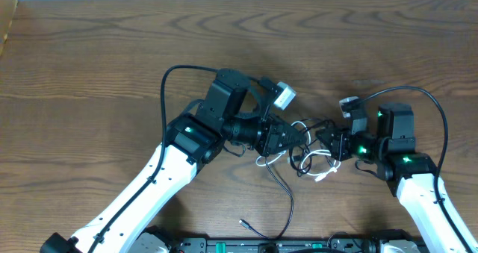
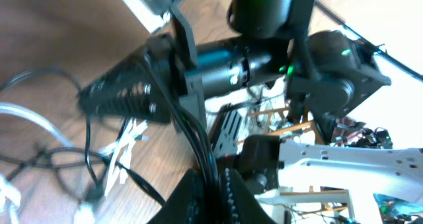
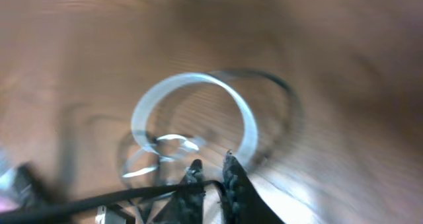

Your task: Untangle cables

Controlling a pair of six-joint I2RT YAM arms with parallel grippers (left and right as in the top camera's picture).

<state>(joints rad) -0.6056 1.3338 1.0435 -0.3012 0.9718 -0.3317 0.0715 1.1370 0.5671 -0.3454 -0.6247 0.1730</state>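
Observation:
A tangle of thin cables lies between my two grippers: a white cable point(image 1: 323, 163) in loops and black cables point(image 1: 280, 186), one trailing toward the front edge to a small plug point(image 1: 243, 224). My left gripper point(image 1: 293, 139) is shut on black cables point(image 2: 198, 135) that run up between its fingers point(image 2: 213, 184). My right gripper point(image 1: 328, 143) is shut on a black cable point(image 3: 132, 196) that crosses between its fingertips point(image 3: 211, 171). In the right wrist view the white cable point(image 3: 192, 85) forms a loop just beyond the fingers. In the left wrist view white and black loops point(image 2: 39, 151) lie at the left.
The brown wooden table point(image 1: 89, 51) spreads around the tangle. The two arms face each other closely; the right arm's wrist point(image 2: 264, 52) fills the left wrist view. A thick black arm cable point(image 1: 168, 77) arcs beside the left arm, another point(image 1: 433, 104) over the right.

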